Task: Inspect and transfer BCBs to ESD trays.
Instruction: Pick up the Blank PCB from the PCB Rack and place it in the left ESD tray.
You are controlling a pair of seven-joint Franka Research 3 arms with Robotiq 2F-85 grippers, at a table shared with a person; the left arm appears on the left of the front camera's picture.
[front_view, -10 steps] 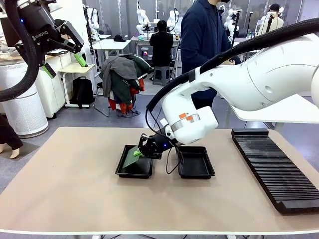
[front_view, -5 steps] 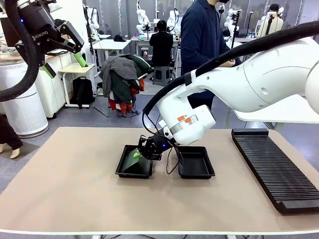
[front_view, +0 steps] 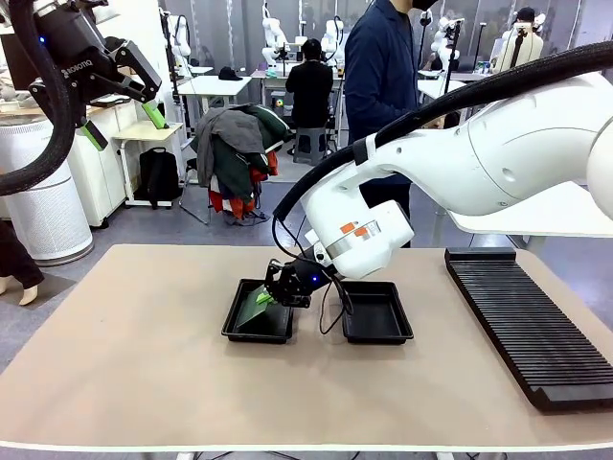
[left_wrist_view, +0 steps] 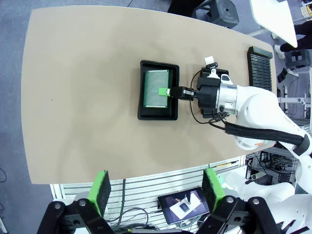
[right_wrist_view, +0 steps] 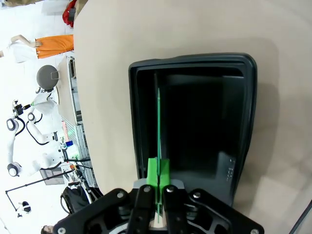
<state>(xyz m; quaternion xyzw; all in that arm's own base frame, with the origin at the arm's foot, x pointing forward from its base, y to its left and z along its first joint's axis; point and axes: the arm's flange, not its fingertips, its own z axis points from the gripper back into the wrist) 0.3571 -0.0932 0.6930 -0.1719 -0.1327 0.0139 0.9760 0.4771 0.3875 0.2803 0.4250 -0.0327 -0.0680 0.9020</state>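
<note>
One green BCB (front_view: 255, 303) is pinched at its near edge by my right gripper (front_view: 267, 296), which is shut on it. The board slants down into the left ESD tray (front_view: 257, 337). From above, the BCB (left_wrist_view: 155, 87) covers most of that tray (left_wrist_view: 157, 117). In the right wrist view the BCB (right_wrist_view: 159, 117) shows edge-on as a thin green line over the tray's black floor (right_wrist_view: 204, 122), between my fingertips (right_wrist_view: 159, 168). The second ESD tray (front_view: 378, 312) lies bare just to the right. My left gripper (front_view: 123, 125) hangs high at the far left, open (left_wrist_view: 157, 191).
A long black slotted rack (front_view: 527, 321) lies along the table's right side. A person in dark clothes (front_view: 383, 86) stands beyond the far edge. My right arm's white wrist (front_view: 359, 240) leans over the trays. The tan tabletop (front_view: 124, 355) is bare at left and front.
My right gripper has sunk a little, bringing the BCB lower and flatter into the left tray. The person has shifted slightly left. The left arm has stayed still.
</note>
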